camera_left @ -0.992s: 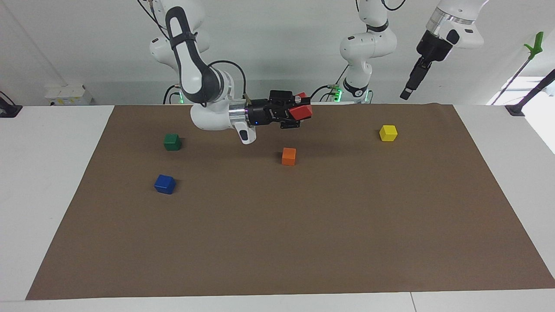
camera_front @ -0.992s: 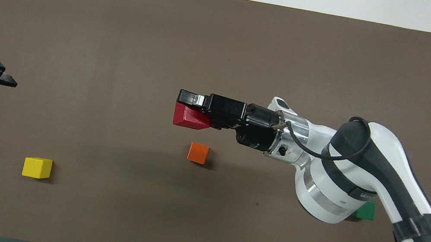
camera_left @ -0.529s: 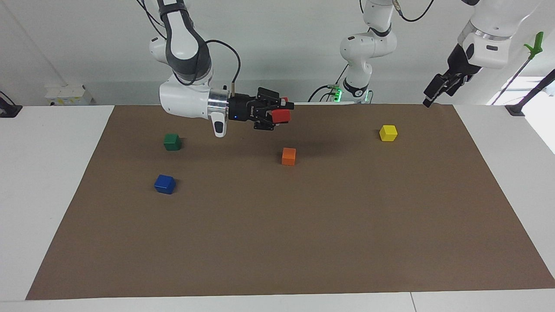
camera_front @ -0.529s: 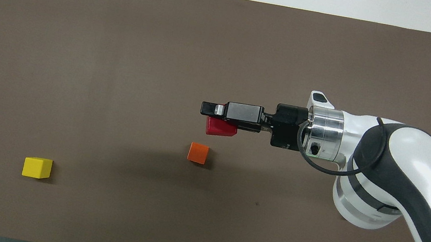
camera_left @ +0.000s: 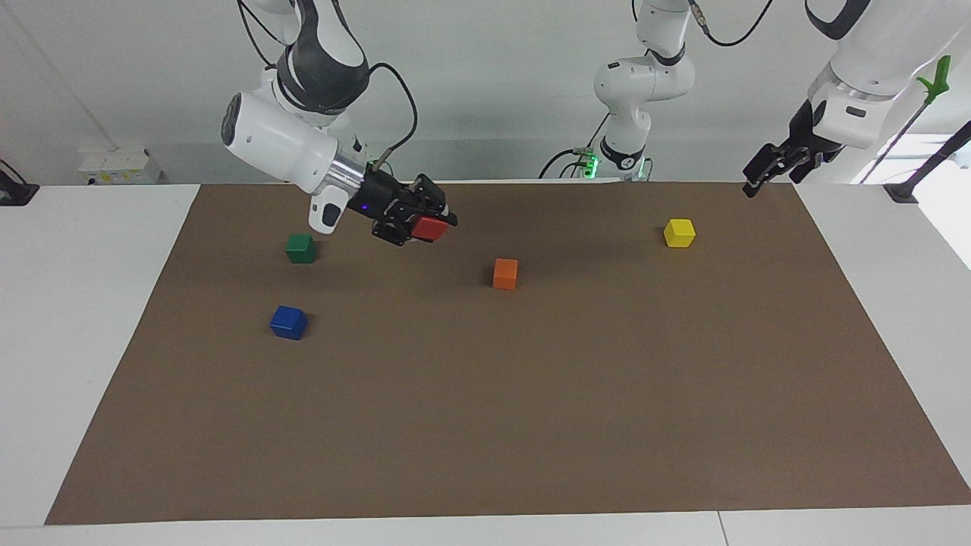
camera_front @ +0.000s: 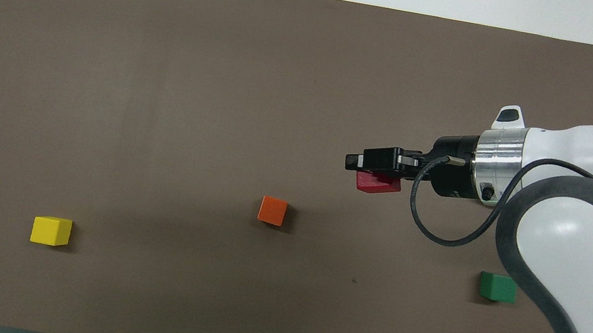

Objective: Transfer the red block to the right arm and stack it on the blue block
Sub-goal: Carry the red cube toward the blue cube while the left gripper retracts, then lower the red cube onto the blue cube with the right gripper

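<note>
Red block (camera_left: 430,227) clamped between right gripper (camera_left: 422,225) fingers, aloft over brown mat (camera_left: 531,417), between green block (camera_left: 301,248) and orange block (camera_left: 505,274). We see blue block (camera_left: 289,322) on mat toward right arm's end, farther from robots than green block. Left gripper (camera_left: 761,169) raised over mat edge near yellow block (camera_left: 679,232), fingers spread, empty; arm waits.

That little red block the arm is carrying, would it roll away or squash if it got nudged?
Probably neither. The red block is a flat-faced cube, so it should sit or slide, not roll. Its edges look crisp in the right gripper, which suggests it is stiff. Matte faces likely grip well, and it seems light.
</note>
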You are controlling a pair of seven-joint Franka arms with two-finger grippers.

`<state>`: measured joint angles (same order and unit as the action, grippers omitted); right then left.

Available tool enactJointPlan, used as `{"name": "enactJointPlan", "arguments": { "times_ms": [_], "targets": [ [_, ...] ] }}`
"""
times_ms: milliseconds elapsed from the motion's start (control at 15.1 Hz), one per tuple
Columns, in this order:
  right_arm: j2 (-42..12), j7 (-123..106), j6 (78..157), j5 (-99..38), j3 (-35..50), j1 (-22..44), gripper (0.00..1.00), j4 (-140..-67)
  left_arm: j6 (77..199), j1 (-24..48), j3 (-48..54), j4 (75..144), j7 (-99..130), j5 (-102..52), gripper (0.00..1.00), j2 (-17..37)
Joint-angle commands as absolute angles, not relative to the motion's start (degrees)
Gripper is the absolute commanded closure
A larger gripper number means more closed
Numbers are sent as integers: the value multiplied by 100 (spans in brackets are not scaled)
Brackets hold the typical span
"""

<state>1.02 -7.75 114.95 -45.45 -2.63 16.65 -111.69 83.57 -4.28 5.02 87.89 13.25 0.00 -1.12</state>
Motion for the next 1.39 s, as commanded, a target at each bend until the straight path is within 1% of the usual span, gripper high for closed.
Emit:
{"name": "enactJointPlan", "arguments": {
  "times_ms": [0,66,198,397,595,661,728,860,992,1125,1191,1323],
  "targets": [
    [176,-318,11225,-3423,-193,1328,100,-11075,8335,-89,220,8669,1004,35,0,138],
    [167,-177,11189,-2862,-185,1258,100,-11057,8184,8,194,8623,732,18,0,149],
    [176,69,11057,-1780,-185,1161,100,-11083,7912,0,202,8701,642,18,0,-8],
    [185,351,10802,-899,-185,880,100,-11171,8007,17,228,8736,676,18,0,-35],
    [123,745,10898,-38,-176,669,100,-11346,7980,18,290,8763,694,18,0,-210],
    [114,782,11064,208,-176,546,100,-11503,7963,9,290,8780,703,18,0,-298],
    [97,782,11387,333,-167,432,100,-11653,7945,-17,290,8798,694,18,0,-360],
    [-52,896,11863,491,-176,335,100,-11873,7928,-35,290,8824,694,18,0,-457],
    [-236,949,12259,667,-176,203,100,-11953,7945,-35,290,8815,694,18,0,-623],
    [-412,1106,12619,721,-176,176,100,-12049,7928,-35,290,8815,694,18,0,-1035],
    [-500,1264,12760,747,-176,184,100,-12067,7945,-9,290,8894,686,18,0,-1150],
    [-693,1546,13033,869,-176,193,100,-12059,8137,-9,281,9096,607,35,0,-1204]
  ]
}}
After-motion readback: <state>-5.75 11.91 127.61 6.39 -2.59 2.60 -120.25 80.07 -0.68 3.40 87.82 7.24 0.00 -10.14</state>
